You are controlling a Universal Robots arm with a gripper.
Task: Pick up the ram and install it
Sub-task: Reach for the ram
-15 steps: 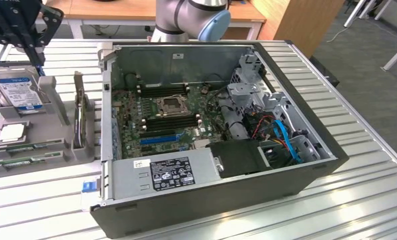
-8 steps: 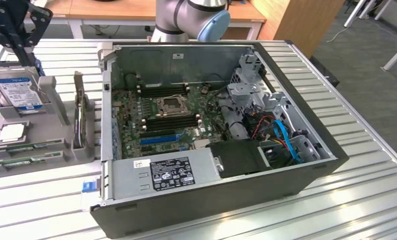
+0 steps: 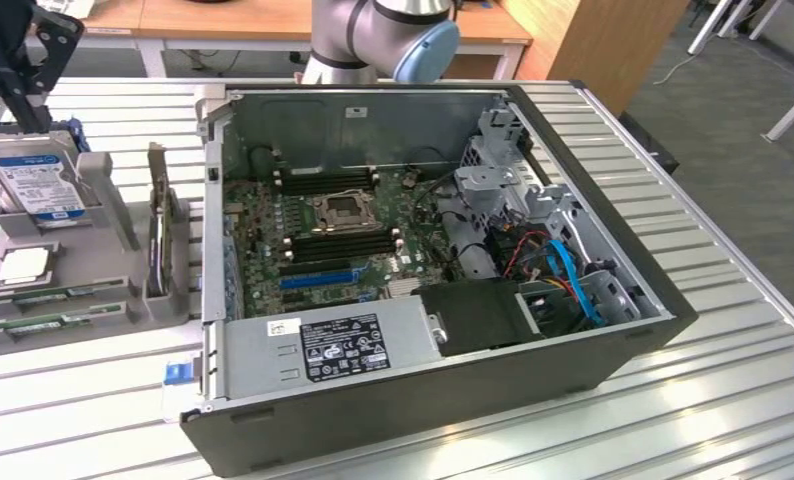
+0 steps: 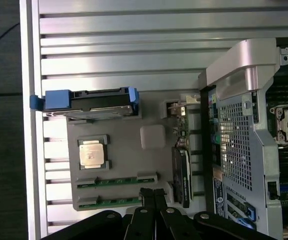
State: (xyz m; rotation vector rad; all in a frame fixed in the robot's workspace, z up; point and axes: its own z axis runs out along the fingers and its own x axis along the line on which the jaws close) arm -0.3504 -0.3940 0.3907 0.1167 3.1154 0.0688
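Black gripper [image 4: 152, 191] at exterior view's upper left: fingers pressed together, empty, above grey plastic tray [image 4: 123, 160] holding two long flat green ram sticks [image 4: 116, 180].

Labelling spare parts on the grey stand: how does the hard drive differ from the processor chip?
The hard drive stands on edge; the processor chip lies flat. The hard drive is far larger than the processor chip. The hard drive carries a blue-and-white label; the processor chip shows a bare silver top. Both rest on the grey stand.
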